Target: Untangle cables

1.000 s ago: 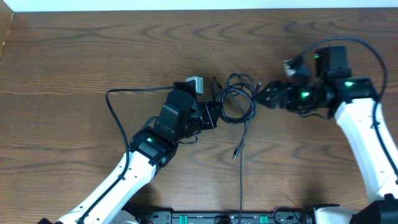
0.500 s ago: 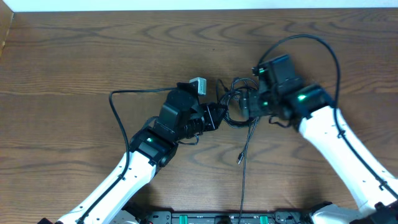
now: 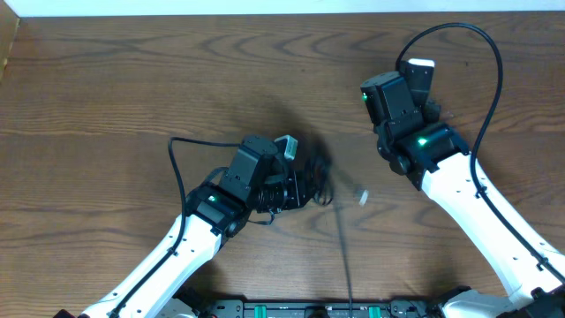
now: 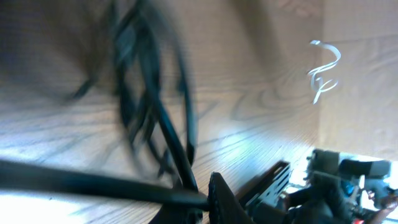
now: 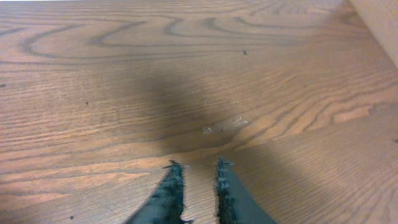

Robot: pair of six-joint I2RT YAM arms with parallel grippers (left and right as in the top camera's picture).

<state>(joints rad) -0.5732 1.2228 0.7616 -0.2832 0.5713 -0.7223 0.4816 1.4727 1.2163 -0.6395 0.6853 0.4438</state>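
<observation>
My left gripper [image 3: 303, 184] is shut on the black cables [image 3: 316, 177], which sit bunched right at its tip near the table's middle. The left wrist view shows the tangle [image 4: 149, 106] blurred, with one black strand clamped at the finger [image 4: 221, 199]. One thin cable [image 3: 346, 256] trails toward the front edge, and a pale, blurred plug end [image 3: 360, 196] sits just right of the bunch. My right gripper [image 5: 198, 167] hangs above bare wood, nearly shut, with only a thin gap and nothing between the tips. Overhead, the right arm [image 3: 415, 141] hides its fingers.
A thick black cord [image 3: 190, 146] loops out from my left arm, and another [image 3: 481, 62] arches over my right arm. A dark rail [image 3: 335, 309] runs along the table's front edge. A pale wall [image 5: 379, 25] borders the table at the right wrist view's upper right.
My right gripper reached into the tangle, then pulled back up and to the right while closing, holding nothing. The cables collapsed into a tight bunch at my left gripper, which shifted slightly toward the front edge.
</observation>
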